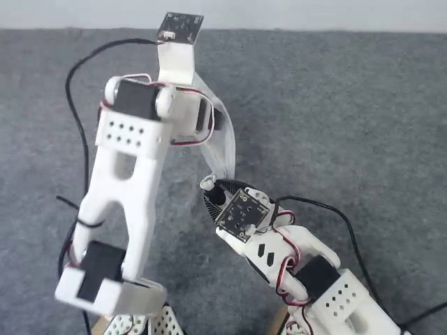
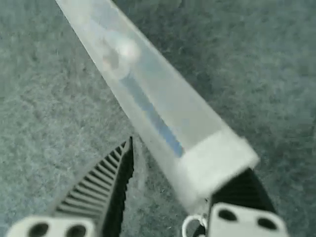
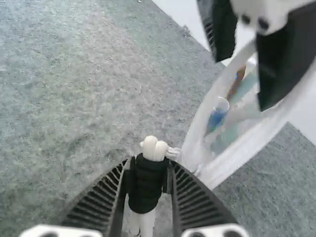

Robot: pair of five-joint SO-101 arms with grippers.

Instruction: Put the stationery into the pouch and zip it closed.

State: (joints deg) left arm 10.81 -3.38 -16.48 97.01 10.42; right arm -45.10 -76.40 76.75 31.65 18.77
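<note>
Right end effector [image 3: 149, 165]: jaws nearly together, pinched on the black zip pull [image 3: 146, 187], whose white knob stands proud of the tips. We note that the pull joins the pouch [image 3: 232, 133] just beside the jaws, at the pouch's near corner. From there the pouch runs away from the right end effector, its long axis slanting up off the table [image 1: 363, 125] past the left end effector [image 2: 180, 163]. The left end effector is partway along the pouch: jaws part open and, as far as we can judge, not closed on the pouch, with one ribbed finger [image 2: 106, 190] clear of its edge. The pouch hangs from the right arm, clear of the table. The stationery [image 3: 218, 114] sits inside, blue and orange shafts lying along the same long axis. Relation that matters: we take the zip track to follow the long axis, so the pull has to travel along the line joining the two end effectors. The right arm is at the pull and the left arm is partway along the pouch. We cannot tell how much of the zip is open. Judgement: a sideways tug would twist the pouch rather than run the slider.
</note>
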